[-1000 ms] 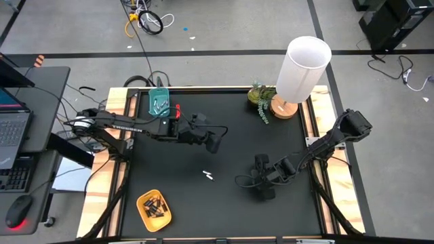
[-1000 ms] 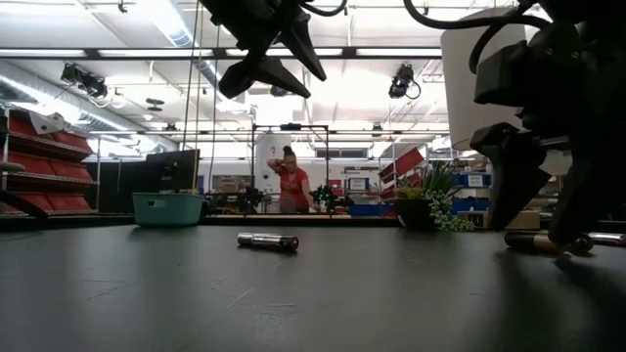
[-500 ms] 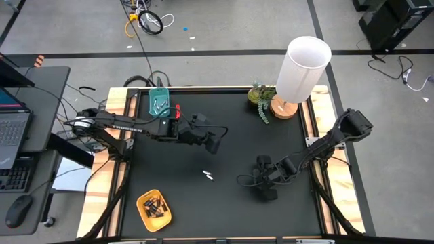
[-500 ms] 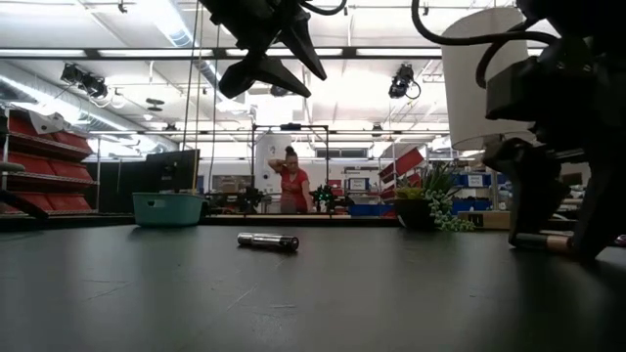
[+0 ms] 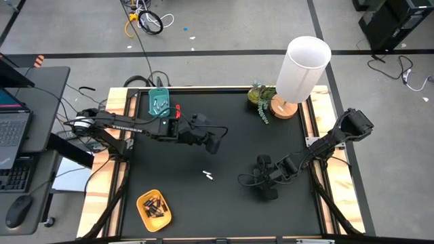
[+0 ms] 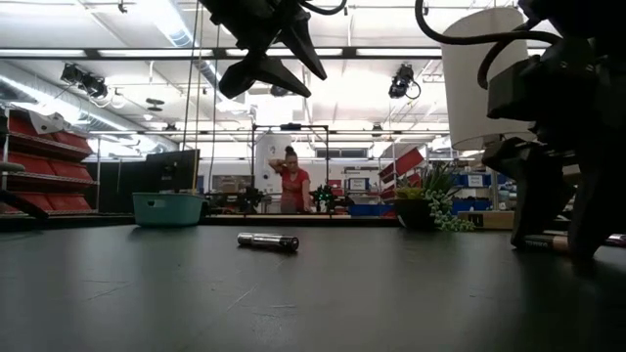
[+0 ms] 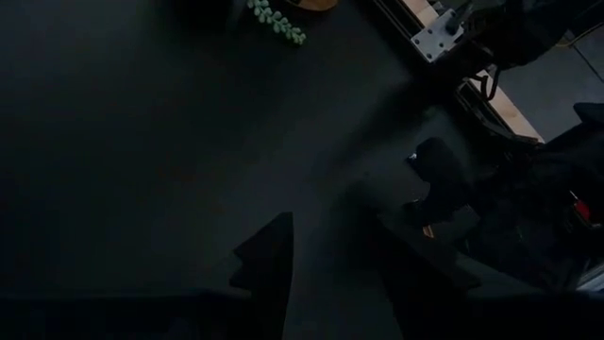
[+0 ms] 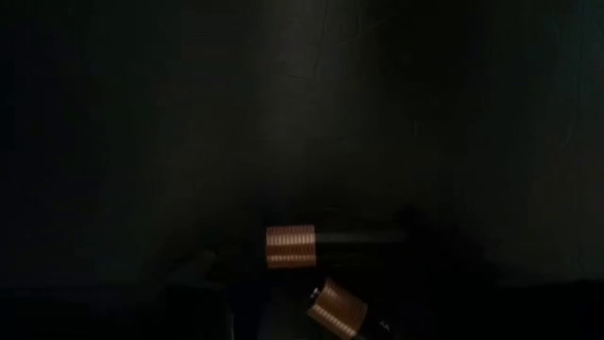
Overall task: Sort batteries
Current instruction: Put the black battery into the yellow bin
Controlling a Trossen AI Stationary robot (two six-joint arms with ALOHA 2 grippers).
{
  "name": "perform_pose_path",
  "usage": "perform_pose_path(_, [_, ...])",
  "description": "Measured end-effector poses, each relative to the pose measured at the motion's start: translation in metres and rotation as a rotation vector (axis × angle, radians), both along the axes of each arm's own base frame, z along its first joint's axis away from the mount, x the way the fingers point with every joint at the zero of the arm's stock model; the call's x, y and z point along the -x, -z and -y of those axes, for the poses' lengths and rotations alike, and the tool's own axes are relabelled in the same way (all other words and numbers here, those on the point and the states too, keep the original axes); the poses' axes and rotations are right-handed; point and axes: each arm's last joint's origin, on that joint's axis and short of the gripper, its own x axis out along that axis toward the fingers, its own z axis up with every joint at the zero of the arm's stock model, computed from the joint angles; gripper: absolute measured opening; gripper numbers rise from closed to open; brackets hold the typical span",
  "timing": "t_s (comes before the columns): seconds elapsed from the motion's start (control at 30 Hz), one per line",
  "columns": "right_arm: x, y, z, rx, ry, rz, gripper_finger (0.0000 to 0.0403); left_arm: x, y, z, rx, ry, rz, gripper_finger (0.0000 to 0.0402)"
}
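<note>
1. Sort is partly done – dark batteries (image 5: 153, 207) lie in the yellow tray (image 5: 142, 200), pale ones in the teal tray (image 5: 159, 101).
2. Left on the mat: a pale pair (image 5: 209, 176) between the trays and the lamp (image 5: 300, 71), plus two copper-ended cells (image 8: 326, 244) lamp-side of that pair.
3. Right gripper (image 5: 263, 184) is down over those two cells – fingers apart, no grip visible.
4. Left gripper (image 5: 215, 141) hangs high between the teal tray and the lamp, fingers parted, empty.
</note>
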Motion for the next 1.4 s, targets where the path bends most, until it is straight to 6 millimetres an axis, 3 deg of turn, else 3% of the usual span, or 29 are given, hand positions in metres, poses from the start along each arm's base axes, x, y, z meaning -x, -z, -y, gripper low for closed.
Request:
perform_pose_path(0.5, [-0.001, 0.000, 0.000, -0.018, 0.016, 0.007, 0.0198, 0.000, 0.000, 0.000, -0.001, 0.000, 0.000, 0.0162])
perform_pose_path(0.67, [0.002, -0.010, 0.003, -0.050, 0.043, 0.035, 0.0198, 0.000, 0.000, 0.000, 0.010, 0.011, 0.000, 0.0162])
perform_pose_path(0.83, [0.006, -0.046, 0.012, -0.123, 0.125, 0.171, 0.0198, 0.000, 0.000, 0.001, 0.023, 0.029, 0.001, 0.0162])
perform_pose_path(1.1, [0.019, -0.090, 0.031, -0.054, 0.171, 0.411, 0.0198, -0.003, -0.003, 0.001, 0.079, 0.035, 0.049, 0.0162])
perform_pose_path(1.4, [0.018, -0.128, 0.046, 0.080, 0.185, 0.721, 0.0198, -0.012, 0.004, 0.006, 0.352, 0.081, 0.390, 0.0162])
